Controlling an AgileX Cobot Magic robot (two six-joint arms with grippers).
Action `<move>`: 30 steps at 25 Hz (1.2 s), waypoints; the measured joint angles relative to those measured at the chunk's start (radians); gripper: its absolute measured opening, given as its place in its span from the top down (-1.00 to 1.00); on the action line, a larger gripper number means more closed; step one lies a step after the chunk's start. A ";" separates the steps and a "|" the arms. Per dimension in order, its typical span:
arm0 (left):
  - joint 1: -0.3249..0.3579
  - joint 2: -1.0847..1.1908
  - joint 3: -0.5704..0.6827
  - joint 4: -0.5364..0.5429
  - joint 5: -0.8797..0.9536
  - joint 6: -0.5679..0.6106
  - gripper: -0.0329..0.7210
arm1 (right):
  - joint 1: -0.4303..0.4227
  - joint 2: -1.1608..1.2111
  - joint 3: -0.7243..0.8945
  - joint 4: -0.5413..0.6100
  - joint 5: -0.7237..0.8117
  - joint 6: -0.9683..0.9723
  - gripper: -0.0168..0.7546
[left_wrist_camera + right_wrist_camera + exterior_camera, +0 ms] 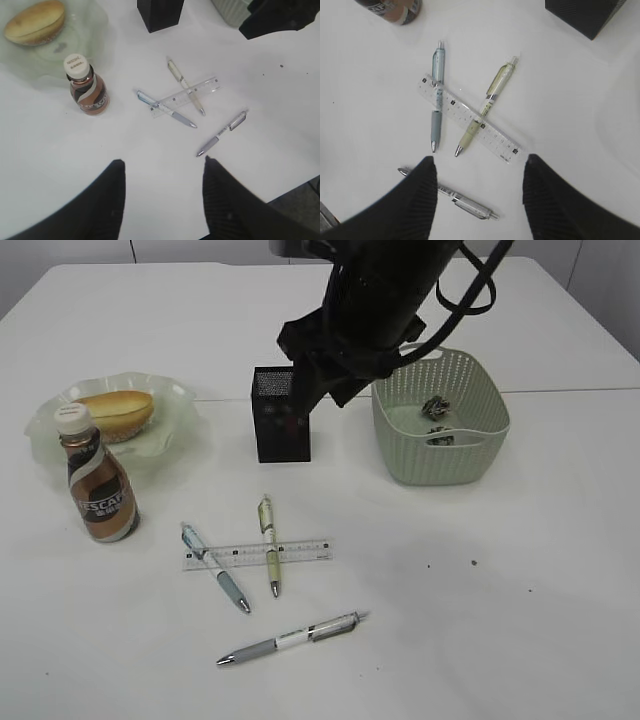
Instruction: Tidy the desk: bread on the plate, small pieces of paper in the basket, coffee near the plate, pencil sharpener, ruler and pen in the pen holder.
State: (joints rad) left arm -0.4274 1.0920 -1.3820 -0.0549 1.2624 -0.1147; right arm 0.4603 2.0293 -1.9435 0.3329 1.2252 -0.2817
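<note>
Hovering with the right tool (480, 165) spread wide and empty by the pen holder, well back from the ruler (470, 119), lying flat on the table (560, 100) and crossed by a blue pen (436, 95) and a green pen (482, 107), with a grey pen (465, 202) near them but apart. Holding the left tool (162, 165) likewise open and empty, well back from that cluster. Judging much of the job settled: bread (118, 412) on the plate (50, 410), coffee (100, 485) just beside it, paper scraps (436, 406) in the basket (490, 435); seeing no pencil sharpener in any view. Risking most at the crossed pile: likely to nudge the ruler and the second pen when closing on the first, sending them rolling or sliding off. Expecting trouble with the ruler as well, thin, smooth and flush with the table, hard to get a finger under and prone to skate away or slip out. Watching the pen holder (280, 420) too, narrow-mouthed and probably light: easy to catch its rim with a tilted or off-centre pen, to tip it, or to drop the pen outside. Minding the tall coffee bottle, easy to topple with a careless sweep of the left arm.
</note>
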 joint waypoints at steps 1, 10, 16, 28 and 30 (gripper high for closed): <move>0.000 0.008 0.000 0.000 0.000 0.000 -0.07 | 0.000 0.000 0.000 0.000 0.002 0.003 -0.09; 0.000 0.099 0.000 0.000 -0.002 0.060 -0.07 | 0.000 0.000 0.000 -0.074 0.010 0.153 -0.09; 0.000 0.205 0.000 0.002 -0.002 0.163 -0.07 | -0.002 -0.028 0.065 -0.145 0.010 0.199 -0.09; -0.080 0.460 0.001 0.078 -0.057 0.344 -0.07 | -0.002 -0.287 0.448 -0.313 0.010 0.213 -0.09; -0.105 0.496 0.001 0.115 -0.093 0.359 -0.07 | -0.002 -0.342 0.514 -0.311 0.010 0.214 -0.09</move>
State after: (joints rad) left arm -0.5325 1.5885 -1.3813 0.0596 1.1693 0.2442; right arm 0.4585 1.6869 -1.4300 0.0223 1.2351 -0.0677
